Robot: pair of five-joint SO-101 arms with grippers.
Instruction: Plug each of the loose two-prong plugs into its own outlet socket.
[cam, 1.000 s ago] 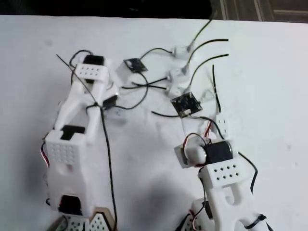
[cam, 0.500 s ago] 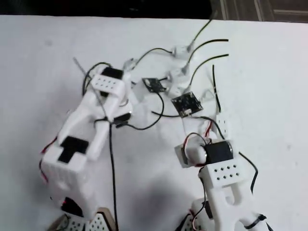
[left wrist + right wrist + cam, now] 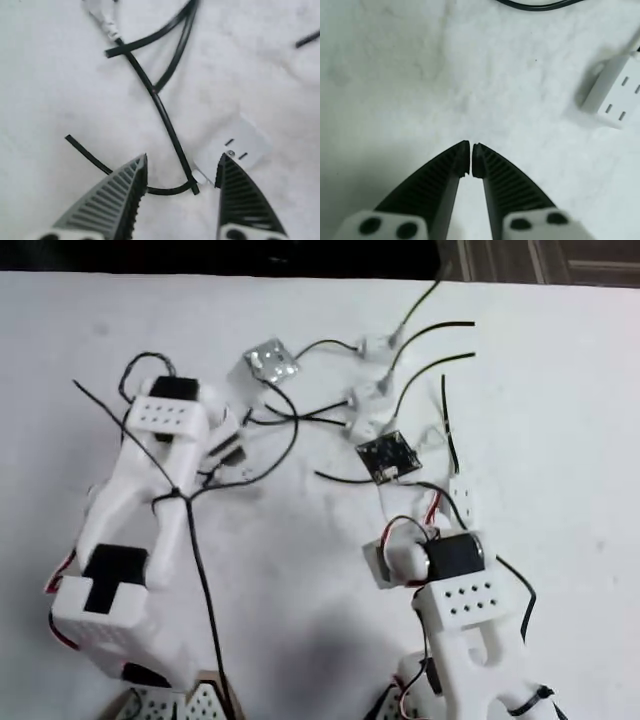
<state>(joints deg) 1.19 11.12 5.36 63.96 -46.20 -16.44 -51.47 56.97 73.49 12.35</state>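
White desk (image 3: 560, 390), strewn with cords.
Left gripper (image 3: 183, 157): spread, straddling a thin black cord (image 3: 165, 120). A small white square socket block (image 3: 242, 142) sits just beside one finger.
Right gripper (image 3: 471, 150): pressed together, empty. A white slotted outlet strip (image 3: 615, 95) lies near, at 2 o'clock.
Risk: closing could pinch the cord and drag the block.
Count: two grippers; apparently one white two-prong plug (image 3: 376, 344) toward 12 o'clock.

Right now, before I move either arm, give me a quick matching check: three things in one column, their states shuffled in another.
Things:
1. left gripper
2. right gripper
3. black cord

States:
A. shut, above a bare patch of table
B. lying on the table, running in between open fingers
C. open, with a white socket block by one finger

Pairs: 1-C; 2-A; 3-B
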